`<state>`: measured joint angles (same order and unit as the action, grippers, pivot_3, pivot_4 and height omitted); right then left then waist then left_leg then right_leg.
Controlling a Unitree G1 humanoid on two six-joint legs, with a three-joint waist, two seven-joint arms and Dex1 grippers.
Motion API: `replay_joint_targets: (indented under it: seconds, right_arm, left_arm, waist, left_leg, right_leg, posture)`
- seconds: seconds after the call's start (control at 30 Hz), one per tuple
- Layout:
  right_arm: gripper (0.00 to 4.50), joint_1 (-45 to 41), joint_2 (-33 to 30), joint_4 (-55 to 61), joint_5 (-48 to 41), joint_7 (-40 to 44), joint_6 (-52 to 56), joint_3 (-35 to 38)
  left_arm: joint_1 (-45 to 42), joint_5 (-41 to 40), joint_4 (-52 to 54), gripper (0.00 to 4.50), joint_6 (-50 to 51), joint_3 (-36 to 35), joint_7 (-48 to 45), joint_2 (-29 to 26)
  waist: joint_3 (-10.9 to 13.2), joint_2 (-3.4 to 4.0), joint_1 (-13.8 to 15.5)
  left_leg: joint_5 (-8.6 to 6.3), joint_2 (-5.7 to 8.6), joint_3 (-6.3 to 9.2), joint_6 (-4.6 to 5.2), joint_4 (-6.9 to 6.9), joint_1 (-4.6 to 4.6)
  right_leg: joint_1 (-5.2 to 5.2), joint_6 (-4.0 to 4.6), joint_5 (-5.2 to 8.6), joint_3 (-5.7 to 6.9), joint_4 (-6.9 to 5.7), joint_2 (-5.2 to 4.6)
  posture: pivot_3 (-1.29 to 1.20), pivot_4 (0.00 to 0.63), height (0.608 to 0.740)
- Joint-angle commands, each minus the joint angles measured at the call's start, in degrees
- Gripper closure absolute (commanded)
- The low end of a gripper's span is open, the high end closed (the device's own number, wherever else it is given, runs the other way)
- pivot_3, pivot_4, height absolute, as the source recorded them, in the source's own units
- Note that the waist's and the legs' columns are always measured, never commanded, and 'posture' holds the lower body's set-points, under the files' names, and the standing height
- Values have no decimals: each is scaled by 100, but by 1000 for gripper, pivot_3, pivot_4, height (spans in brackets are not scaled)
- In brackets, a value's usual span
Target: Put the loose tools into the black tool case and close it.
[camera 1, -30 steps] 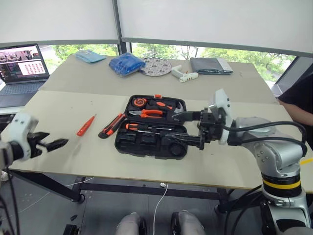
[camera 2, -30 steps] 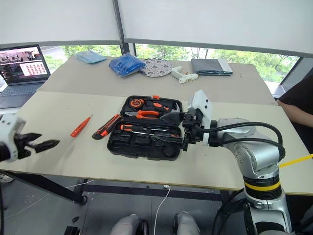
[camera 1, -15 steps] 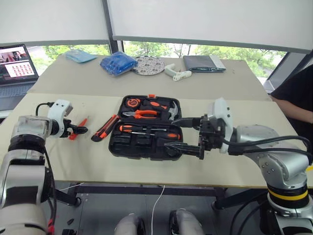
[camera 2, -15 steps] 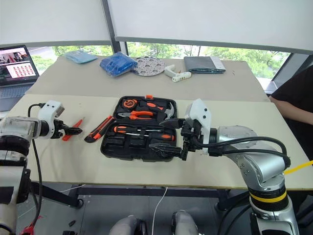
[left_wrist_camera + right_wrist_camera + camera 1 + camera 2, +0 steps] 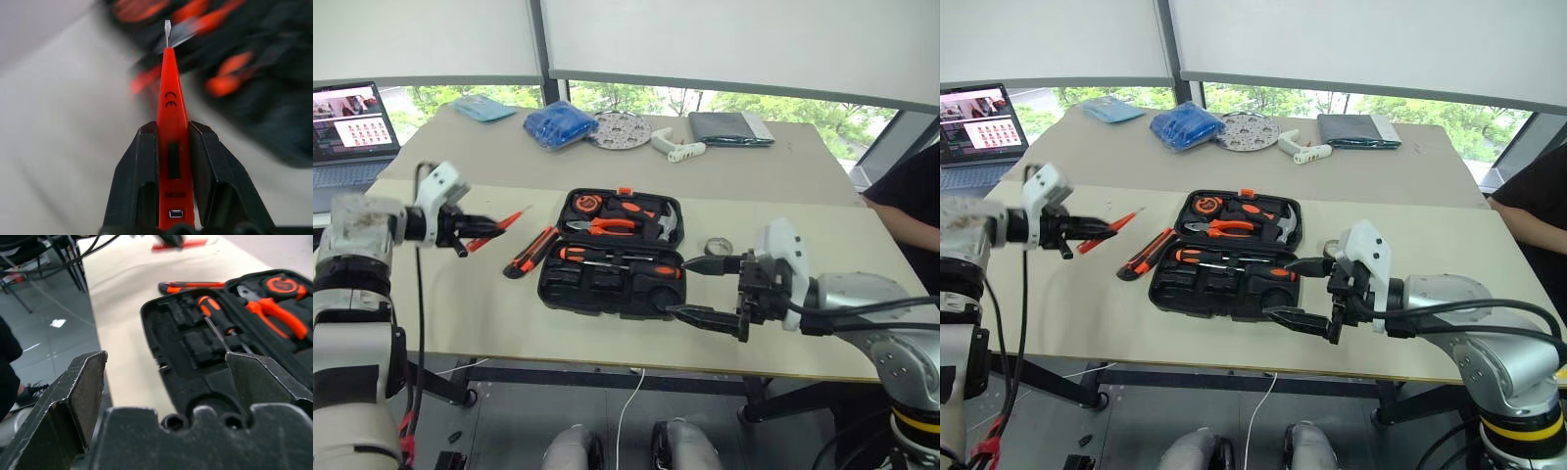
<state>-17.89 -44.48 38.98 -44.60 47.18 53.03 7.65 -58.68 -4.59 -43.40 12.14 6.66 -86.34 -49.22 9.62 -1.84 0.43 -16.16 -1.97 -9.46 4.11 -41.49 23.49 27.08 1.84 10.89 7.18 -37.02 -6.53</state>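
Left end effector [image 5: 171, 196] clamped, right [image 5: 705, 289] agape

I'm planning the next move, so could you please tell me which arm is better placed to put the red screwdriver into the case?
Left. The left gripper already holds the red screwdriver, tip toward the black tool case. The right gripper is open and empty at the case's near right corner.

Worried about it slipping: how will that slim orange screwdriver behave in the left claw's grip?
The orange screwdriver looks stiff and light. Its smooth tapered body, pinched near the butt by the left claw, might slide or pivot. Set down, it would probably roll.
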Motion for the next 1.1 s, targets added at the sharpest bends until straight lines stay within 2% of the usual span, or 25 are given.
replay_joint_targets:
  seconds: [0.03,0.17,0.37,0.57,1.03,1.1]
  right_arm:
    - [0,188,-88,359,-180,-182,-48,209]
    - [0,424,-112,579,-253,-457,-16,254]
    - [0,679,-178,800,-423,-679,-28,347]
    - [0,768,-218,839,-468,-917,-84,404]
    - [0,933,-179,865,-490,-1169,-189,409]
    - [0,914,-172,853,-485,-1183,-190,379]
  left_arm:
    - [-197,93,514,4070,-155,528,-552,435]
    - [-367,410,298,4070,-509,1150,-616,879]
    - [-789,1023,-810,4070,-1289,1463,-142,1616]
    - [-899,1154,-1392,4070,-2047,1406,-228,1811]
    - [-1045,1330,-2003,4070,-2595,1348,-217,2057]
    - [-1088,1303,-2030,3059,-2473,1295,-384,2008]
  waist:
    - [-1,1,27]
    - [0,0,17]
    - [1,-2,13]
    - [1,-3,17]
    - [1,-3,17]
    - [1,-3,15]
  left_leg:
    - [-3,1,0,5,-8,-1]
    - [-7,-1,2,15,-27,11]
    - [-16,-1,3,30,-29,10]
    - [-22,0,3,40,-29,14]
    - [-33,2,2,60,-40,26]
    - [-34,2,2,61,-40,26]
  right_leg:
    - [-6,-7,4,0,-1,0]
    - [-6,-47,18,-1,-2,5]
    - [-5,-50,18,-6,-2,7]
    - [-5,-41,11,-4,3,5]
    - [-6,-59,-6,-8,23,3]
    - [-6,-60,-6,-8,24,3]
  posture:
    - [0,150,718]
    - [0,150,718]
    - [0,150,718]
    - [0,150,718]
    - [0,150,718]
    - [0,150,718]
